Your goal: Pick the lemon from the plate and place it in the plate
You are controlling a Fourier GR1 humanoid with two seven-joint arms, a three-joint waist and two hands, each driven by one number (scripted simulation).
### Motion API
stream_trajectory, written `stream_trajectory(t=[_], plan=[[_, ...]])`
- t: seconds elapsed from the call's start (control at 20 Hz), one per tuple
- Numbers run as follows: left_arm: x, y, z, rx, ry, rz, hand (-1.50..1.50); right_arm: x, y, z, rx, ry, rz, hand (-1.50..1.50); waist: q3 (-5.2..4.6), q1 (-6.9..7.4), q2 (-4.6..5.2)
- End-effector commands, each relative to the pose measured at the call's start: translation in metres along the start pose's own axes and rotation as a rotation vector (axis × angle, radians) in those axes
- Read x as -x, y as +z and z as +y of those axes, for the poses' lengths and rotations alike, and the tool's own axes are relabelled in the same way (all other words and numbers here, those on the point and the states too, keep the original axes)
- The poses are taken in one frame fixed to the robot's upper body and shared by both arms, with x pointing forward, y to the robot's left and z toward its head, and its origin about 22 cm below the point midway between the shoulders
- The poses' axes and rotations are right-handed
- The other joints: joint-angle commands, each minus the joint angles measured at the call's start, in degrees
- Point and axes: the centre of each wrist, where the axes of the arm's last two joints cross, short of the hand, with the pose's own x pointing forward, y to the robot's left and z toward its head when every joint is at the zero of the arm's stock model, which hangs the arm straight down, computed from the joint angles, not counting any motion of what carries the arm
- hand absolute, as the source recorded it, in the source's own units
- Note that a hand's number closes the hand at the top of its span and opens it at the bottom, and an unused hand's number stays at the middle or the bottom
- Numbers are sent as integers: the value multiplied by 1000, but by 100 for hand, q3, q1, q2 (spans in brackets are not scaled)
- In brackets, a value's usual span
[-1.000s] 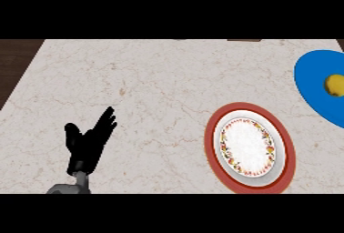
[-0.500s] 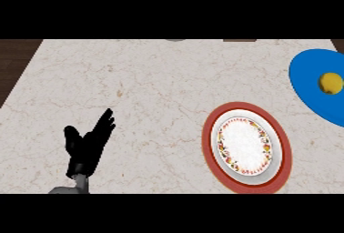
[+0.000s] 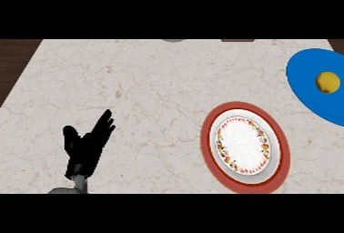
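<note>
Two plates sit on the marble counter (image 3: 154, 82), and one hand shows. At about three o'clock, cut by the view's right edge, lies the blue plate (image 3: 306, 79); the yellow lemon (image 3: 327, 82) rests on it, toward its right side. Down at about four o'clock is the red-rimmed plate (image 3: 211, 136), with a white middle and a ring of small coloured decoration; nothing lies on it. These plates are near each other but apart, a strip of bare marble between them.

At about eight o'clock the left hand (image 3: 86, 146) comes up from the lower edge on its grey forearm (image 3: 77, 184). It is spread wide and holds nothing, fingers (image 3: 104, 125) straight and pointing toward one o'clock, thumb (image 3: 69, 133) set off to the left. It is well apart from both plates and from the lemon.

No right hand appears in the head view. At twelve o'clock, along the counter's far edge, two small dark shapes are cut off and cannot be made out.
</note>
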Motion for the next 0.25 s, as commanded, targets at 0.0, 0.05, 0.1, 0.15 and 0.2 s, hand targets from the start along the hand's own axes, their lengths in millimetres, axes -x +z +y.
stream_trajectory(t=[0.0,0.05,0.1,0.15,0.2], plan=[[-9,-10,7,4,7,9,0,1,4,-5,-50,-33,-38,-150,-18,-37,-12],[-2,-2,5,-4,6,14,0,13,21,-8,-54,-14,-28,-150,-10,-27,-11],[3,-2,17,-11,-7,23,0,6,16,-11,-59,-6,-30,-150,-15,-29,-13],[-3,1,6,13,-5,-2,0,15,23,-6,-45,2,-28,-150,-2,3,-5],[16,4,5,-3,3,18,0,20,28,-5,-47,18,-45,-150,-11,-28,-13]])
